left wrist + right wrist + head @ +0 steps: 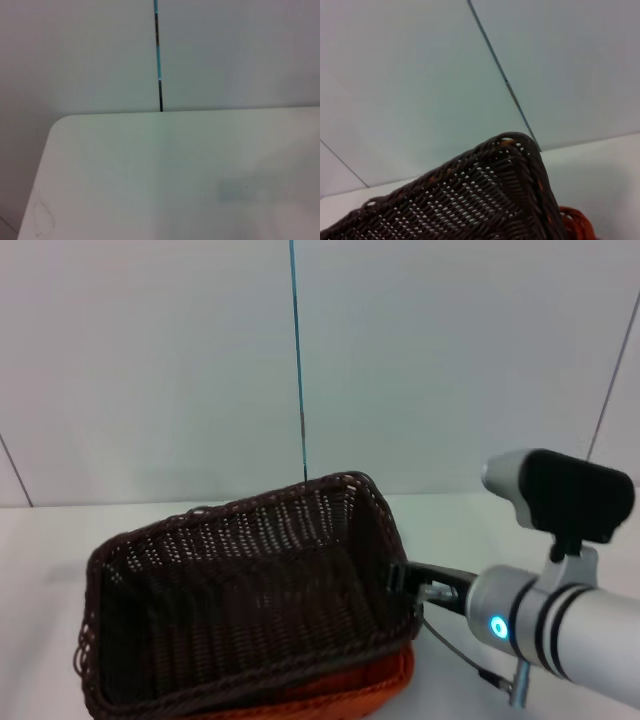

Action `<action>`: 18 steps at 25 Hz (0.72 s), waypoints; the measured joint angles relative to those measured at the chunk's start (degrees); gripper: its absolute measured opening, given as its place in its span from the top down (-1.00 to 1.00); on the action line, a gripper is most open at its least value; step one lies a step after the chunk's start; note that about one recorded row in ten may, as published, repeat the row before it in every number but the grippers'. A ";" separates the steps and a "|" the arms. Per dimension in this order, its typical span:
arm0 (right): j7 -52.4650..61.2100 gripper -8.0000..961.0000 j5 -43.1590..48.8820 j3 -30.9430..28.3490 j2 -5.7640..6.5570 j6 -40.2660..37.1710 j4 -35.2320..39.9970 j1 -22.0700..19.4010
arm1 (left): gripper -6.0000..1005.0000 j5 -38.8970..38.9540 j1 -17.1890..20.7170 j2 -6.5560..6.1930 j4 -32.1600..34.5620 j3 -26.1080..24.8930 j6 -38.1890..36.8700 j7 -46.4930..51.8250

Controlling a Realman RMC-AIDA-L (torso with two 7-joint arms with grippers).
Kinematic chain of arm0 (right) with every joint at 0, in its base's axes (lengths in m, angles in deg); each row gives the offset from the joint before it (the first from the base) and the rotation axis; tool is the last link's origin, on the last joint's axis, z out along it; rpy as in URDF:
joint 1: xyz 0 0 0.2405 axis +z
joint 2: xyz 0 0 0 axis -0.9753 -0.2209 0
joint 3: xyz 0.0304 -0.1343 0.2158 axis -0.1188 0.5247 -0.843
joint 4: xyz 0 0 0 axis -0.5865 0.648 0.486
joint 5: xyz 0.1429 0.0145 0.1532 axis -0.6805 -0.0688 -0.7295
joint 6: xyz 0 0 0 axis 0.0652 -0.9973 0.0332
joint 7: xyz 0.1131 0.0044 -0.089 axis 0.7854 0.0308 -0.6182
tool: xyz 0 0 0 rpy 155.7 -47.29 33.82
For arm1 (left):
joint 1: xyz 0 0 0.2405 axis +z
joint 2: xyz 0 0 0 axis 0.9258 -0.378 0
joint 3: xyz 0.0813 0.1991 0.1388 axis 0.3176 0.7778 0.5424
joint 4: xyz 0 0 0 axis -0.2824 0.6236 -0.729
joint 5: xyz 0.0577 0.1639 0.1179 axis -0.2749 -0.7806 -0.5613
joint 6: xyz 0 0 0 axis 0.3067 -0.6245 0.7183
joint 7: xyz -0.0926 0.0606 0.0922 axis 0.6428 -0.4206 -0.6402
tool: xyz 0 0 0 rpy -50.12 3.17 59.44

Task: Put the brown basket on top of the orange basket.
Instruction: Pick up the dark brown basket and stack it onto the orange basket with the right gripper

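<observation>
Right arm entering from 4 o'clock in the head view, forearm angled toward 10 o'clock, blue ring light lit near the wrist, black-and-grey camera mounted above. Right hand (pixel 408 590) closed on the brown basket's (pixel 240 590) near right rim. Left arm out of the head view.

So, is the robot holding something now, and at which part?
The right gripper is shut on the brown basket, at the rim of its right short side; the basket sits tilted on the orange basket. The left gripper is not visible.

white table (pixel 150 170) | pale wall panels (pixel 150 360) (blue-black seam (pixel 298 360), possibly a strip)
</observation>
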 joint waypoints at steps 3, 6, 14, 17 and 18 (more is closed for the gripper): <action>-0.36 0.52 -0.01 -0.04 0.04 -0.22 -0.87 -1.80 | -0.83 -0.14 -0.07 0.26 -0.12 0.00 0.18 -0.05; -0.51 0.51 -0.02 -0.28 0.16 -0.08 -0.98 -3.11 | -0.83 -0.25 -0.26 0.51 -0.16 0.00 0.19 -0.08; -2.98 0.49 -0.05 -1.35 0.44 -0.08 -0.67 -4.16 | -0.83 -0.79 -0.60 1.51 -0.22 -0.40 0.19 -0.08; -5.44 0.49 -0.09 -1.77 0.56 0.84 -2.42 -4.14 | -0.83 -1.27 -0.67 2.00 -0.36 -0.46 0.19 -0.08; -5.96 0.49 -0.10 -1.99 0.56 1.44 -2.80 -4.12 | -0.83 -1.59 -0.67 2.20 -0.50 -0.50 0.20 -0.06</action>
